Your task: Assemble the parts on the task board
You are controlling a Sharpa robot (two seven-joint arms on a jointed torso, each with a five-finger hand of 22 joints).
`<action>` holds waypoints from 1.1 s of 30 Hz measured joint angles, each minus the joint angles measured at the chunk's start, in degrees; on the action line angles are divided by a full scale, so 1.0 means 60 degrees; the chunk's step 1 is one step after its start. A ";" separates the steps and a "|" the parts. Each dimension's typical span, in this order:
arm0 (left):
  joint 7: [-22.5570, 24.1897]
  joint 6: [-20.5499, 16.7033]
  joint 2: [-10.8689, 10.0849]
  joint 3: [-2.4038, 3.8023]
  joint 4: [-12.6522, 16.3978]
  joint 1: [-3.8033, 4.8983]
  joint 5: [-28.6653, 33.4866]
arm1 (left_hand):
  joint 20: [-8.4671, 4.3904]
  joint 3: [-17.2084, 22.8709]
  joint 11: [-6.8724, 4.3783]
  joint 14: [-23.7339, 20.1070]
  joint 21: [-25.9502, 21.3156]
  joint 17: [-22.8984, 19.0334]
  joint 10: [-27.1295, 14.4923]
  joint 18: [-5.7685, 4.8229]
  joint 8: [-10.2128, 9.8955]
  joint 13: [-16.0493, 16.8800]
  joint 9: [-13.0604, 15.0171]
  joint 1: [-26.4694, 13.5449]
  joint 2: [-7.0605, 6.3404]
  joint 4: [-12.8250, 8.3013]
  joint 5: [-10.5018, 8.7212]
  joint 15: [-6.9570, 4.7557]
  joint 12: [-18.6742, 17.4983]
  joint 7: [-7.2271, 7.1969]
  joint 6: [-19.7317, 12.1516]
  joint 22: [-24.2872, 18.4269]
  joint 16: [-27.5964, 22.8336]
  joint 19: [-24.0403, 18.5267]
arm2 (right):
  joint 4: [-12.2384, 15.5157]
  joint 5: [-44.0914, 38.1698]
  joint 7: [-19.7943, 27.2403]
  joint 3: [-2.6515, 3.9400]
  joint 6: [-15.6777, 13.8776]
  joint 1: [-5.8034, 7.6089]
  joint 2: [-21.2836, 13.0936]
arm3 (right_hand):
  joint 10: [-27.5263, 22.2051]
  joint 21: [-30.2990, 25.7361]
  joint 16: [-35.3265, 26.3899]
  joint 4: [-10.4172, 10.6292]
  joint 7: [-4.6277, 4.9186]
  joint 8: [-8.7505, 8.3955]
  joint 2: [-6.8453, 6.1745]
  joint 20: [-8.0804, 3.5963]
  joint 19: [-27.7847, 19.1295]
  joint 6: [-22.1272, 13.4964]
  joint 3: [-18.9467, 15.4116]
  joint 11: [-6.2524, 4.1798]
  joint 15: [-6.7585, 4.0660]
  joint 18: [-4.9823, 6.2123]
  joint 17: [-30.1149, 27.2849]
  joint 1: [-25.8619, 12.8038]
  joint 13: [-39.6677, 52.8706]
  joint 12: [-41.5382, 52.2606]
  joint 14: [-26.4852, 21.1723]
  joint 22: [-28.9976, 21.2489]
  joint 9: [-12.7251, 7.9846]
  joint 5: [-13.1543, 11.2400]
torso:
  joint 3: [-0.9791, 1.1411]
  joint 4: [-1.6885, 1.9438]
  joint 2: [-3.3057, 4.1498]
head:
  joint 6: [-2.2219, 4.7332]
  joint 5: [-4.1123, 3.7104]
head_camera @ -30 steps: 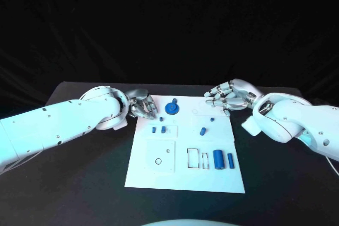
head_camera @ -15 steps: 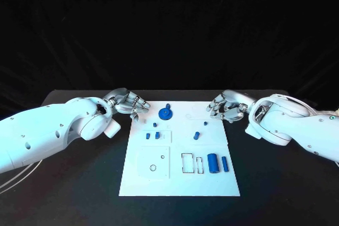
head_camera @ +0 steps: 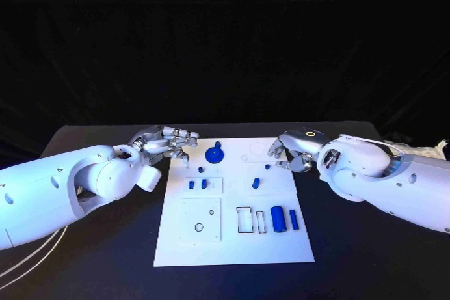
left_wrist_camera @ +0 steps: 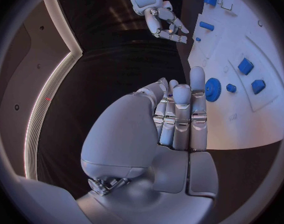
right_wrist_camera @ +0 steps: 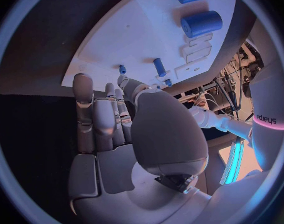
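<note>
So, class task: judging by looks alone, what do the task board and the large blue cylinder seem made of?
Task board: probably matte white plastic or painted sheet; flat, even, glare-free. Large blue cylinder: likely plastic; uniform saturated blue with a soft sheen.

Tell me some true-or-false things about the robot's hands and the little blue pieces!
1. The left hand holds a blue piece. False: it holds nothing, fingers straight.
2. The round blue gear sits at the far end of the task board. True.
3. The two blue cylinders stand upright. False: they lie flat, side by side.
4. The right hand is at the board's far right edge. True.
5. The board is red. False: it is white.
</note>
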 measured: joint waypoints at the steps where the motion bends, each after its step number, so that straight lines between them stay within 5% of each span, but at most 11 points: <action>1: 0.0051 0.0003 -0.0011 0.0000 0.0003 -0.0006 0.0083 | 0.0016 0.0000 0.0000 0.0000 0.0000 0.0014 0.0000 0.0000 0.0017 0.0000 0.0000 0.0000 0.0000 0.0000 0.0000 0.0000 0.0000 0.0000 0.0000 0.0000 0.0000 0.0016 | -0.0002 -0.0211 0.0016 -0.0007 -0.0052 -0.0047 0.0025 | -0.0034 0.0000 0.0000 0.0000 -0.0036 -0.0036 -0.0077 -0.0022 0.0022 -0.0033 0.0064 -0.0034 -0.0071 0.0000 0.0008 -0.0032 -0.0054 -0.0018 -0.0001 0.0018 -0.0011 -0.0066 | 0.0000 0.0003 0.0002 | 0.0001 -0.0001; 18: 0.0452 0.0016 -0.0060 0.0001 0.0039 -0.0027 0.0460 | -0.0017 0.0026 -0.0033 0.0082 0.0000 0.0075 -0.0034 -0.0001 0.0017 0.0017 0.0000 0.0001 0.0000 -0.0026 0.0000 -0.0016 0.0047 -0.0001 0.0000 0.0017 0.0069 0.0084 | -0.0403 -0.1463 0.0457 -0.0033 -0.0455 -0.0260 0.0306 | -0.0102 0.0136 0.0104 0.0168 -0.0213 -0.0080 -0.0277 -0.0170 0.0238 0.0011 0.0376 -0.0102 -0.0274 0.0000 0.0120 -0.0155 -0.0355 -0.0104 0.0000 0.0240 -0.0039 -0.0169 | -0.0003 0.0012 0.0029 | -0.0040 0.0038; 33: 0.0549 0.0013 -0.0058 0.0000 0.0092 -0.0028 0.0365 | -0.0017 -0.0027 0.0036 -0.0069 -0.0046 -0.0226 -0.0240 -0.0002 0.0017 0.0040 0.0000 -0.0134 -0.0010 -0.0079 0.0000 0.0032 0.0112 0.0083 -0.0087 -0.0054 -0.0078 0.0084 | -0.0716 -0.1227 0.0756 -0.0034 -0.0304 -0.0289 0.0552 | 0.0070 0.0239 0.0224 0.0294 -0.0148 -0.0080 -0.0222 -0.0203 0.0406 0.0221 0.0554 -0.0168 -0.0273 0.0001 0.0256 -0.0209 -0.0380 -0.0104 0.0000 0.0426 -0.0020 -0.0169 | -0.0006 0.0009 0.0015 | -0.0129 0.0060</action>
